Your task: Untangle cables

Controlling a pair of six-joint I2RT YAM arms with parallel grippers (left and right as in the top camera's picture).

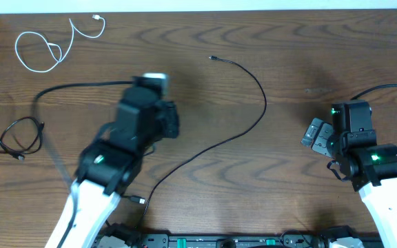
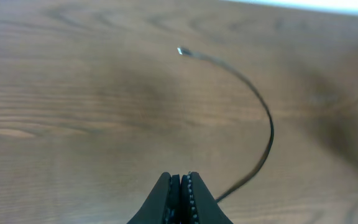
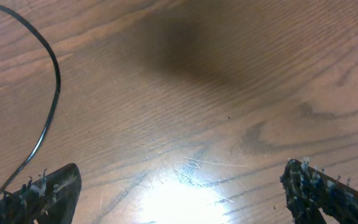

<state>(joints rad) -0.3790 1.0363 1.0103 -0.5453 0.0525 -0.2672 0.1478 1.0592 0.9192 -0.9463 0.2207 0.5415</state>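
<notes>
Above the wooden table (image 1: 288, 41), my left claw (image 2: 180, 194) hangs with its two fingers pressed flat together, and I can see nothing pinched between them. The long black cord (image 1: 263, 103) lies loose across the middle of the table. Its small plug points toward the left side, and from there it bows out toward my right side and sweeps back to the near edge beside my left arm. In the left wrist view it passes just to the right of the closed fingertips; whether it touches them I cannot tell. My right claw (image 3: 179, 193) is spread wide and holds nothing. In its own wrist view the same cord runs down close by one finger (image 3: 48, 186). The white cord (image 1: 43, 52) sits in loose loops at the far left corner. The short black cord (image 1: 16, 134) is coiled by itself at the left edge, apart from the other two.
</notes>
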